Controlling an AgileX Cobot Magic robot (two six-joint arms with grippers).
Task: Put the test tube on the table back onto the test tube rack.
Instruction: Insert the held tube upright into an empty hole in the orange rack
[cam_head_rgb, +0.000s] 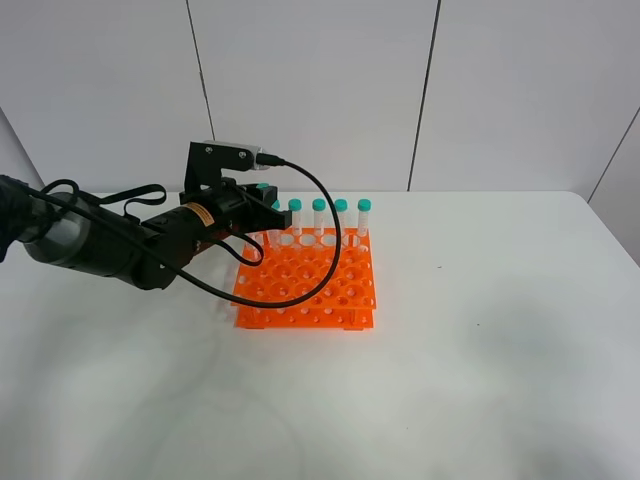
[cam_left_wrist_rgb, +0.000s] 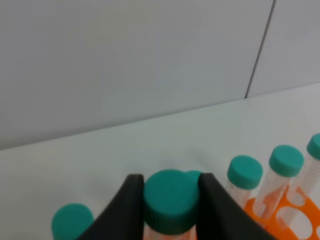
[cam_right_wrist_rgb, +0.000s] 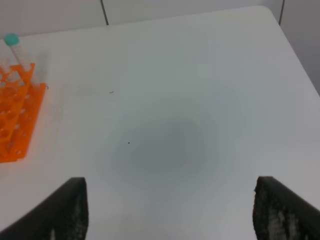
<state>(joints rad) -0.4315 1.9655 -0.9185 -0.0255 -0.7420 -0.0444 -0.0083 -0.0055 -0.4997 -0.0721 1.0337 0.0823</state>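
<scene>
My left gripper (cam_head_rgb: 266, 208) is over the back left corner of the orange test tube rack (cam_head_rgb: 310, 285). In the left wrist view its two black fingers (cam_left_wrist_rgb: 131, 205) are shut on the teal cap of the test tube (cam_left_wrist_rgb: 170, 199), which stands upright. In the high view only the cap of the test tube (cam_head_rgb: 262, 186) peeks out behind the gripper. I cannot tell how deep the tube sits in a hole. My right gripper (cam_right_wrist_rgb: 170, 210) is open and empty above the bare white table (cam_right_wrist_rgb: 170, 115), well to the right of the rack (cam_right_wrist_rgb: 15, 115).
Other teal-capped tubes (cam_head_rgb: 318, 205) stand in the rack's back row; they also show in the left wrist view (cam_left_wrist_rgb: 245, 172). One more tube (cam_left_wrist_rgb: 72, 220) stands on the held tube's other side. The left arm's black cable (cam_head_rgb: 330, 250) loops over the rack. A grey panelled wall (cam_head_rgb: 320, 90) is behind the table.
</scene>
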